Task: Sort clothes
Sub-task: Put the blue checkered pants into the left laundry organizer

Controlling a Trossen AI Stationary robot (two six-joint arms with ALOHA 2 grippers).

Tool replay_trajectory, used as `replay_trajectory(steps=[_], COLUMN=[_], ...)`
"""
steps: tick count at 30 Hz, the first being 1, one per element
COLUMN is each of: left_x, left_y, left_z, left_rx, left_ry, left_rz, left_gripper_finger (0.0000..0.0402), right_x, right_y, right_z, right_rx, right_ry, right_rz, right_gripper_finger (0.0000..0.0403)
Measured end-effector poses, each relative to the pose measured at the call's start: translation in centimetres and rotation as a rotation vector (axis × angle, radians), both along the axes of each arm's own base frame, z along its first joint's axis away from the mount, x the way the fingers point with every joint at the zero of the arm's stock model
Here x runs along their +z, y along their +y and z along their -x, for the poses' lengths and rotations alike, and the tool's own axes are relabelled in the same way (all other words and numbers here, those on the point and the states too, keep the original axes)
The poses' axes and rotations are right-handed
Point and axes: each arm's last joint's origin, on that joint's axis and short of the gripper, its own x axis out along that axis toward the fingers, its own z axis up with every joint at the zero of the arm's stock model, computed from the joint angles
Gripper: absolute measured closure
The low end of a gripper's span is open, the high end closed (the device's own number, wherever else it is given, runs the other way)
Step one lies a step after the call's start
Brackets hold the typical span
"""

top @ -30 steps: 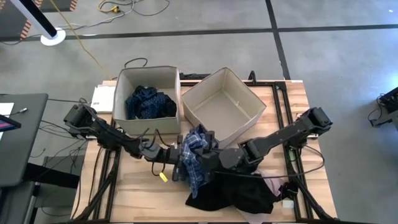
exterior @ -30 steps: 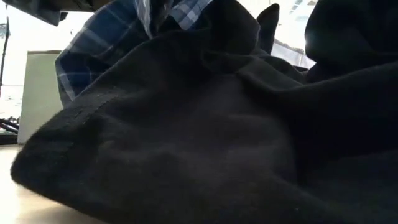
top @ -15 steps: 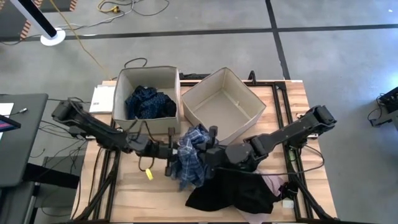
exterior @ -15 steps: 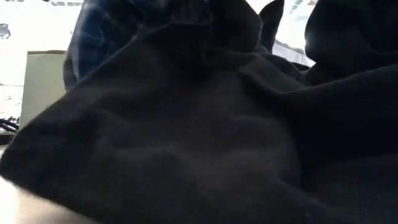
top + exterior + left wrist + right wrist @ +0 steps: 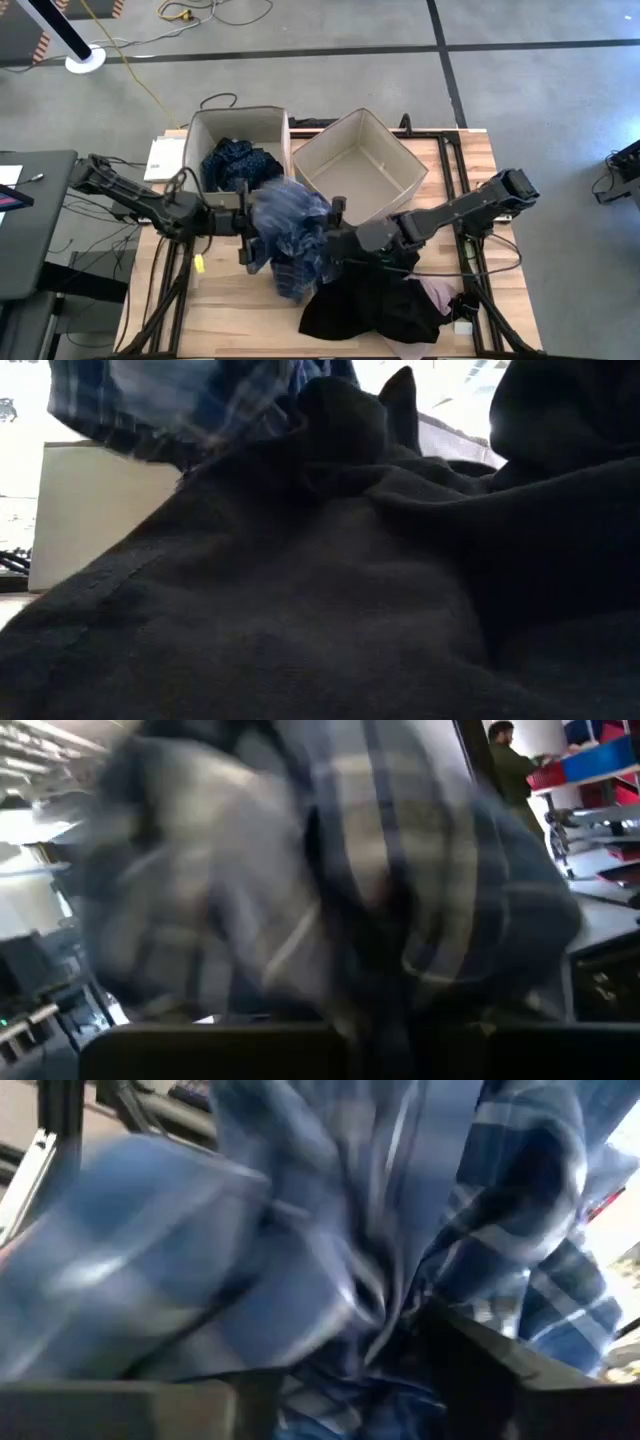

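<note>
A blue-and-white plaid shirt [image 5: 288,232] hangs bunched above the table's middle, blurred in both wrist views [image 5: 330,890] [image 5: 330,1230]. My left gripper [image 5: 247,226] is shut on it from the left. My right gripper [image 5: 333,236] stands open just right of the shirt, its fingers wide apart; whether cloth still rests on them, I cannot tell. A large black garment [image 5: 375,305] lies heaped at the near edge and fills the low view [image 5: 330,600]. A dark blue patterned piece [image 5: 240,165] lies in the left beige box [image 5: 197,135]. My left gripper holds the plaid shirt by its bunched left side [image 5: 262,218], coming level from the table's left. The fingers show dark along the bottom edge in the left wrist view. The shirt hangs below and to the right of the gripper, its lower end [image 5: 290,285] loose above the table.
The right beige box [image 5: 395,145] stands open beside the left one at the back. A pink piece [image 5: 438,293] pokes out from under the black garment, with a small white thing [image 5: 462,325] near the right front corner. Bare wood [image 5: 225,310] lies at the front left.
My left gripper has risen and drawn back toward the table's left and far side, taking the plaid shirt with it. My right gripper has opened and let the shirt go. The shirt has swung up and left, clear of the black garment.
</note>
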Motion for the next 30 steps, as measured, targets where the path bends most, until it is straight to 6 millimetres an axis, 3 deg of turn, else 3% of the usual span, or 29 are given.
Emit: replay_trajectory(steps=[5,15,18,23,24,30], left_x=[2.1,4.5,5.0,5.4,5.5,7.1], left_y=[0.0,-0.1,-0.1,0.0,0.0,0.8], left_z=[0.1,-0.2,-0.1,0.1,0.1,1.1], left_rx=[0.003,-0.014,-0.012,0.014,0.026,0.155], left_ry=[0.023,0.059,0.07,0.13,0.144,0.212], left_rz=[-0.04,-0.086,-0.099,-0.134,-0.145,-0.205], left_gripper_finger=[0.0392,0.0393,0.0393,0.0393,0.0393,0.0393], right_x=[-1.0,-2.8,-3.1,-2.5,-2.3,0.0], right_y=[-2.1,-4.2,-4.2,-3.8,-3.7,-3.9], right_z=[-1.7,-5.6,-6.9,-8.1,-8.2,-8.2], right_rx=[0.002,0.091,0.096,0.162,0.173,0.176], right_ry=[-0.018,-0.09,-0.075,-0.03,-0.021,-0.068], right_rz=[-0.072,-0.129,-0.111,-0.05,-0.039,-0.016], right_gripper_finger=[0.0113,0.0123,0.0171,0.0362,0.0379,0.0393])
